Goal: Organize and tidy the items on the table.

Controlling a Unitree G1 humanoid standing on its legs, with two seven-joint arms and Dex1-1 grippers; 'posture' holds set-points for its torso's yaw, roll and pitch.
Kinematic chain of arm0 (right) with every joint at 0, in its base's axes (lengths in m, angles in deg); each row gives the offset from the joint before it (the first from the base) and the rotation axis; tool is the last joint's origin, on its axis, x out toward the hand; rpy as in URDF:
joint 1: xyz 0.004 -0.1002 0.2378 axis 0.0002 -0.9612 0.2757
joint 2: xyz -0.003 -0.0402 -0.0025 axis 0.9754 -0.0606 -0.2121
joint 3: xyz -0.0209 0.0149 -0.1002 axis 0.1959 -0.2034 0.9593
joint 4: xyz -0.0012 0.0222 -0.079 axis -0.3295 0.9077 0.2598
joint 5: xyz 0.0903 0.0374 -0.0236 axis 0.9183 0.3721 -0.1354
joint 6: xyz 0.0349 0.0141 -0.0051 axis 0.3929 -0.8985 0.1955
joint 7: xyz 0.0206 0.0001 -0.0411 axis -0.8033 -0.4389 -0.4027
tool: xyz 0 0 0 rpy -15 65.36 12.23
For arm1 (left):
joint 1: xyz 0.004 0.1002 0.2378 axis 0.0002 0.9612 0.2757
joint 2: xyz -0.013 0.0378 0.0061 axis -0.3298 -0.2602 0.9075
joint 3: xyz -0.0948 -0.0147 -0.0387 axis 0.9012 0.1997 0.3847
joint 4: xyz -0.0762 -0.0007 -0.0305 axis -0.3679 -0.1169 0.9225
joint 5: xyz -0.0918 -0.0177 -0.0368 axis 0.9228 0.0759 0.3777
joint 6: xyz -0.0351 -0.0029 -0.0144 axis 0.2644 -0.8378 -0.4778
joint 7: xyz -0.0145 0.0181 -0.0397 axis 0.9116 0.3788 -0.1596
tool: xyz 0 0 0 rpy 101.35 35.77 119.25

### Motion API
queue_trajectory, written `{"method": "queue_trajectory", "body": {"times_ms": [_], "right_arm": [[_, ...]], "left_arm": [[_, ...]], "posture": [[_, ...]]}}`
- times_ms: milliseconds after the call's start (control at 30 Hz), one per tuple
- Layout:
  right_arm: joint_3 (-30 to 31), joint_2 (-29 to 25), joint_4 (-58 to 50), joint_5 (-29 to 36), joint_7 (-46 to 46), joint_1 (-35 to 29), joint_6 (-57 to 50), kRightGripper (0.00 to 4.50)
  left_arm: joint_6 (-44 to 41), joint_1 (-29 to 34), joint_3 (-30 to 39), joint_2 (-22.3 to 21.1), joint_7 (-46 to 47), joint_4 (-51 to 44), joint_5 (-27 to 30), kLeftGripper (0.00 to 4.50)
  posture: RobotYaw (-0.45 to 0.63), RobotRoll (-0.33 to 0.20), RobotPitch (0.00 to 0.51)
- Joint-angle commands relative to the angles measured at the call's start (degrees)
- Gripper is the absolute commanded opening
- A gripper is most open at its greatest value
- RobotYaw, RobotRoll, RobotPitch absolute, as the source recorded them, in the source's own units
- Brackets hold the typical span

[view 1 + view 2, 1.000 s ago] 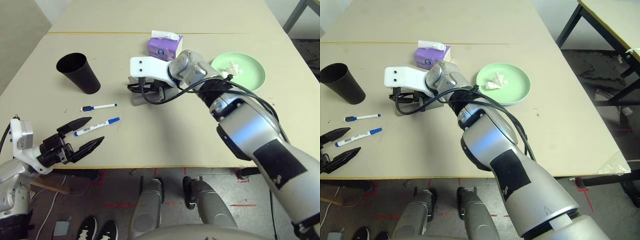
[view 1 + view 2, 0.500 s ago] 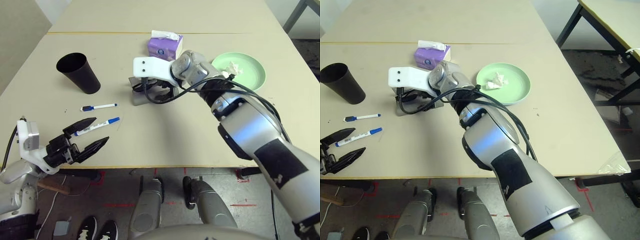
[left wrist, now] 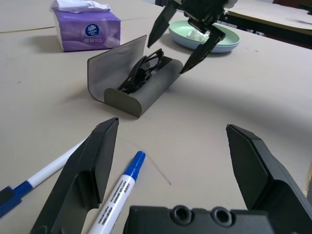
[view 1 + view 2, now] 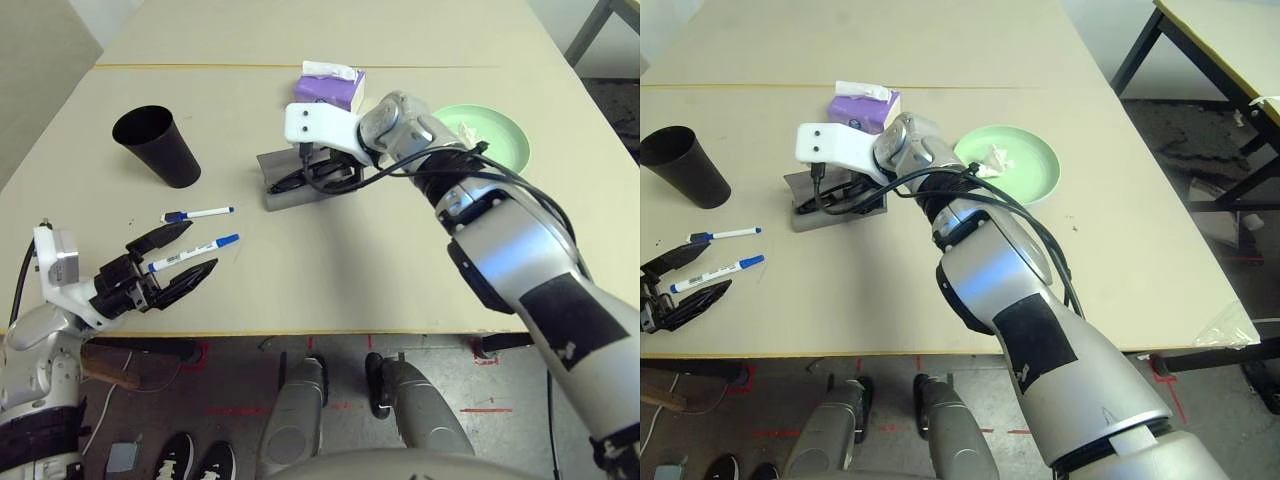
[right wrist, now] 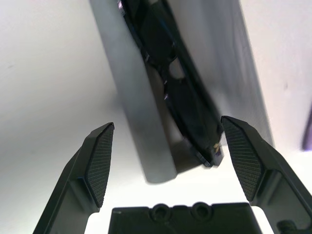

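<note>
**Sunglasses in the open case, both claws wide**

My right claw (image 3: 187, 35) hangs just above the grey glasses case (image 3: 141, 80), fingers spread wide and gripping nothing. The black sunglasses (image 5: 180, 97) lie inside the open case, though my own wrist hides much of them from the head views. My left claw (image 4: 172, 262) is open too, low at the counter's (image 4: 330, 280) near edge, close to two blue-capped markers (image 4: 195, 252). The black cup (image 4: 158, 146) stands far left. My arm partly covers the green plate (image 4: 1025, 180) holding the crumpled tissue (image 4: 992, 160), beside a purple tissue box (image 3: 87, 30).
</note>
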Motion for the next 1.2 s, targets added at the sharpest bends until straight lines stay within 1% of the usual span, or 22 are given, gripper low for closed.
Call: {"method": "queue_trajectory", "body": {"times_ms": [33, 233, 500, 600, 667, 767, 1200], "right_arm": [[-1.62, 0.03, -1.54, 1.14, 0.18, -0.52, -1.31, 4.47], [-3.65, -1.03, -2.77, 2.26, 0.67, -0.93, -3.94, 4.47], [-3.22, -2.63, -3.89, 1.74, 0.62, -3.39, -5.51, 4.47], [-3.35, -2.71, -3.72, 1.59, 2.39, -4.50, -5.28, 4.47], [-3.99, -2.52, -3.24, 1.80, 5.42, -5.09, -4.84, 4.47], [-4.38, -2.60, -2.84, 1.98, 7.01, -4.95, -4.72, 4.47], [-5.52, -4.90, -4.90, 2.68, 5.08, -5.74, -6.09, 4.47]], "left_arm": [[0.73, -0.40, -0.99, -0.09, -0.63, 1.64, -0.92, 4.50], [1.18, -1.46, -1.45, -0.09, -0.62, 2.30, -1.14, 4.50], [1.73, -1.74, -1.06, -0.18, -0.35, 2.32, -1.27, 4.50], [1.76, -1.21, -0.89, -0.03, -0.10, 1.75, -1.18, 4.50], [1.78, -0.66, -0.77, 0.09, 0.13, 1.30, -1.11, 4.50], [1.63, -0.60, -0.84, 0.03, 0.45, 1.06, -1.05, 4.50], [2.09, -3.38, -1.54, -0.12, 0.84, 2.58, -1.76, 4.50]], "posture": [[0.06, 0.000, 0.227], [0.06, 0.000, 0.229], [0.07, 0.000, 0.230], [0.08, 0.000, 0.231], [0.08, 0.000, 0.232], [0.08, 0.000, 0.234], [0.06, 0.000, 0.217]]}}
